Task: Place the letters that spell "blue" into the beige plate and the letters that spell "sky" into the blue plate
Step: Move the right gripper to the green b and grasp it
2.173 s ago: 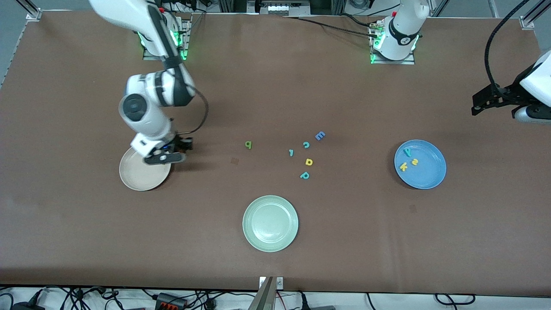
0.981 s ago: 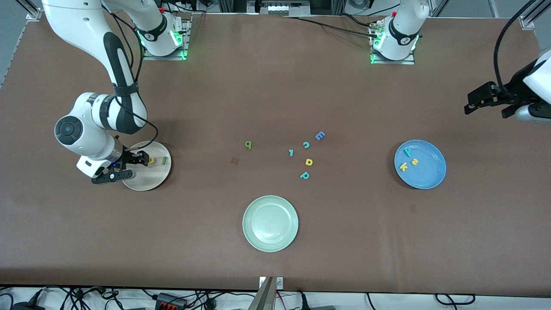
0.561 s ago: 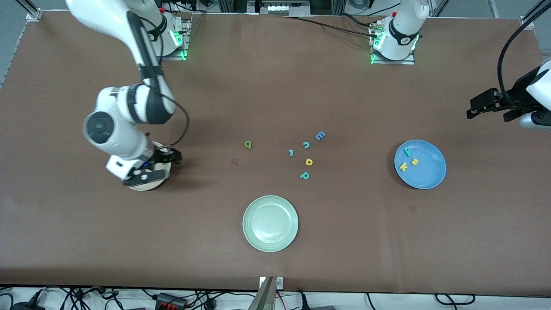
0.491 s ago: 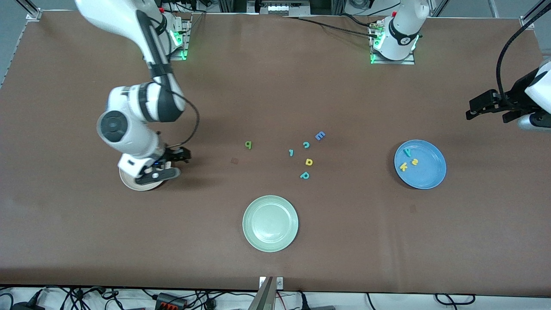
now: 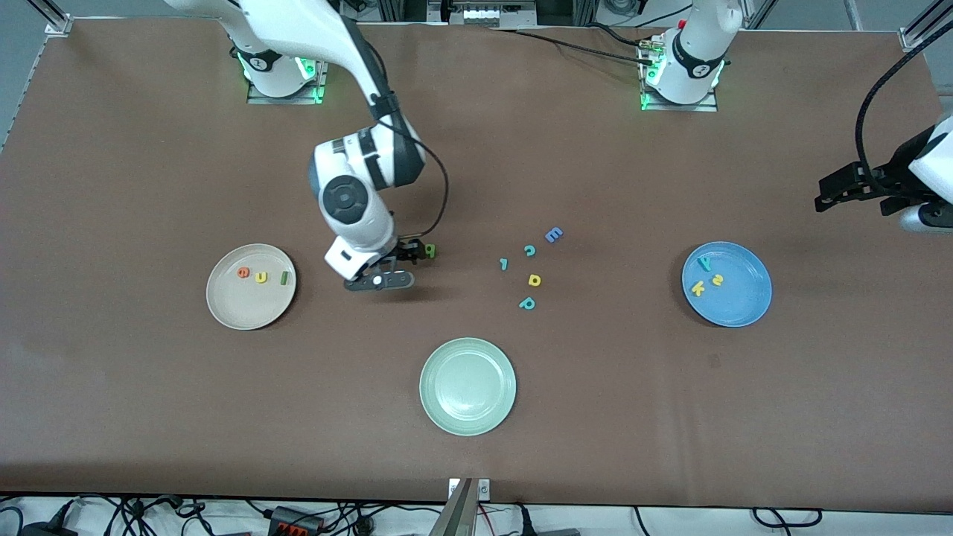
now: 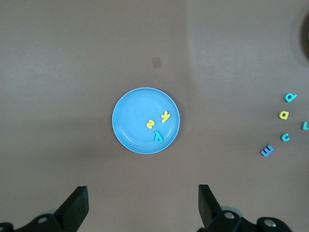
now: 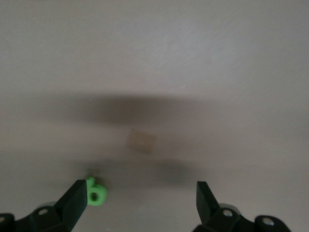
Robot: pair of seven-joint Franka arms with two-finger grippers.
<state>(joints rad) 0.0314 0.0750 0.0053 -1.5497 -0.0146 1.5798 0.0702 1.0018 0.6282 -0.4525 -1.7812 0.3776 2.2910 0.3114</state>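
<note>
The beige plate toward the right arm's end holds the orange e, yellow u and dark green l. My right gripper hangs open low over the table's middle. The light green b lies on the table just beside one finger, not between the jaws. The blue plate holds the teal y, yellow s and yellow k. My left gripper waits open, high above the table beside that plate.
A pale green plate stands nearer the front camera. Loose letters lie mid-table: a blue E, a teal c, a small teal piece, a yellow a and a teal p.
My right gripper has left the beige plate and swung toward the table's middle, beside the green b. The orange e now shows in the beige plate. The left arm has hardly moved.
</note>
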